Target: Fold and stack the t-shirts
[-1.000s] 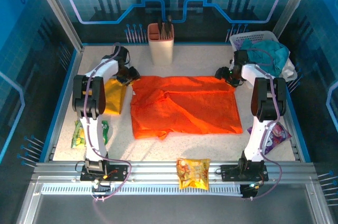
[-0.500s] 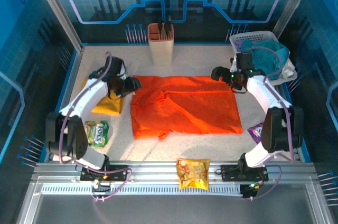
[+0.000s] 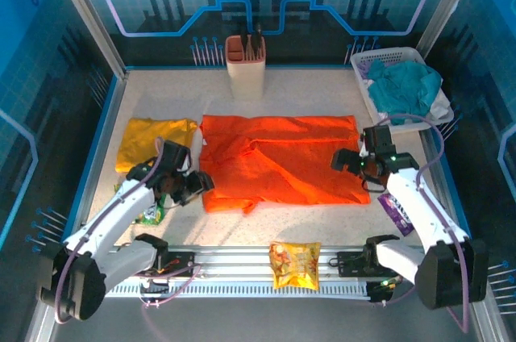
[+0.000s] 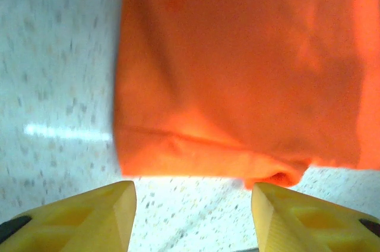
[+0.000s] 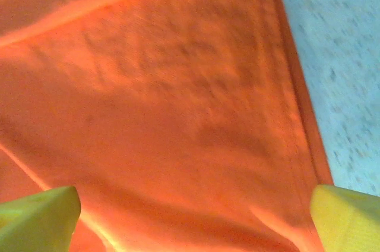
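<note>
Lying flat: the orange shirt (image 3: 278, 160) was spread across the middle of the table (image 3: 322, 221), creased, with its near-left corner bunched into a small roll.
Far left: the yellow shirt (image 3: 153, 139) was laid folded, just beside the orange shirt's left edge.
Left arm: the left gripper (image 3: 201, 185) was held at the orange shirt's near-left corner, its fingers about half open with nothing between them.
Right arm: the right gripper (image 3: 340, 161) was held over the orange shirt's right edge, toward the near corner, its fingers spread wide and nothing gripped.
Feel: the cloth was judged light, soft and limp; it would be expected to sag and wrinkle once lifted, and to slide easily over the smooth top.
Hold: the two near corners were judged the best places to be pinched, at the hem, so that the fold could be carried evenly toward the far edge.
Risk: a single layer might be caught alone, or the fold skewed if one side were raised sooner.
</note>
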